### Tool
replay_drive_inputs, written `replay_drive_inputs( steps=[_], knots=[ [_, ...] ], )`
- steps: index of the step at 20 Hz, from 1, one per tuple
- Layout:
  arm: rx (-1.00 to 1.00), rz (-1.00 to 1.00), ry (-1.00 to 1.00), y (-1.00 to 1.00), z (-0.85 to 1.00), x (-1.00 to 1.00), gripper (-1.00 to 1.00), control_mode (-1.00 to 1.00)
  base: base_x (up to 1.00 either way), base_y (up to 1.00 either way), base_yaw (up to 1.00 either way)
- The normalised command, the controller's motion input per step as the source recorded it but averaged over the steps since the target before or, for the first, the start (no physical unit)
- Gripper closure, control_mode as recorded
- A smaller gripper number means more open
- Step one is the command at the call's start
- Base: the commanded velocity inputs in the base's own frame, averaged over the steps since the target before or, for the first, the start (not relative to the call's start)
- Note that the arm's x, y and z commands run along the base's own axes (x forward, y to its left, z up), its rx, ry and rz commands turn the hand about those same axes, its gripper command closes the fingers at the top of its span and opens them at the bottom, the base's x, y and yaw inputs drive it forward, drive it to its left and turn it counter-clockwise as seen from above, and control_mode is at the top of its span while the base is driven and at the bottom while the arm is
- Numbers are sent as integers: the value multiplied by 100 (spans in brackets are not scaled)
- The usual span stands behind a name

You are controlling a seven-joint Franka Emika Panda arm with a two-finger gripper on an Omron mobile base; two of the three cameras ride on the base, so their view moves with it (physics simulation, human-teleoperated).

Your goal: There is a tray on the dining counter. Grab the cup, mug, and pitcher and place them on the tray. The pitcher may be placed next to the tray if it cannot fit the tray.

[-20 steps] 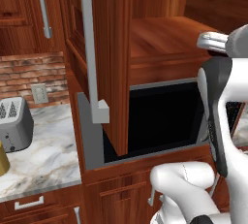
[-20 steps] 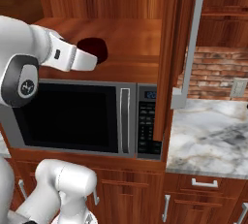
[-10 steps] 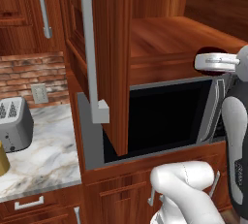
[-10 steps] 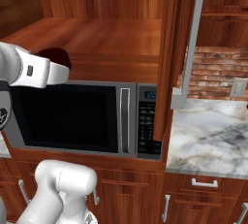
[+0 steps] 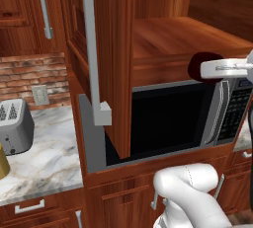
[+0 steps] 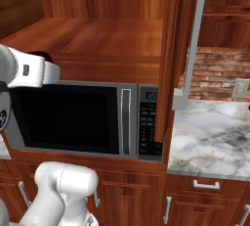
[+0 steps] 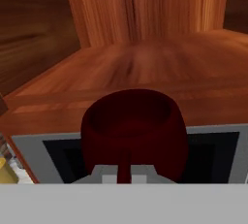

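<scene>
So: mug (image 7: 133, 128) lifted, nothing on a tray yet as far as these views show.
Left to right: toaster (image 5: 14, 126) on the marble worktop (image 5: 47, 160), open cabinet door (image 5: 112, 59), then microwave (image 5: 173, 118) under the wooden shelf (image 5: 183, 37). Gripper (image 7: 123, 173) is clenched on the mug's near side, holding it in the air just off the shelf's front edge, above the microwave. Mug sits upright, mouth up, axis vertical; handle seems to face the gripper. Cup, pitcher and delivery likely all remain.
</scene>
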Motion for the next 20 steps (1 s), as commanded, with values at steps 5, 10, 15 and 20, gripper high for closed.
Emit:
replay_drive_inputs(
  steps=[5,10,15,20],
  knots=[
    [0,0,0,0,0,0,100,-100,0,0,0],
    [0,0,0,0,0,-1,100,-100,0,0,0],
    [0,0,0,0,0,-4,100,-100,0,0,0],
    [0,0,0,0,0,-3,100,100,-36,0,1]
  ],
)
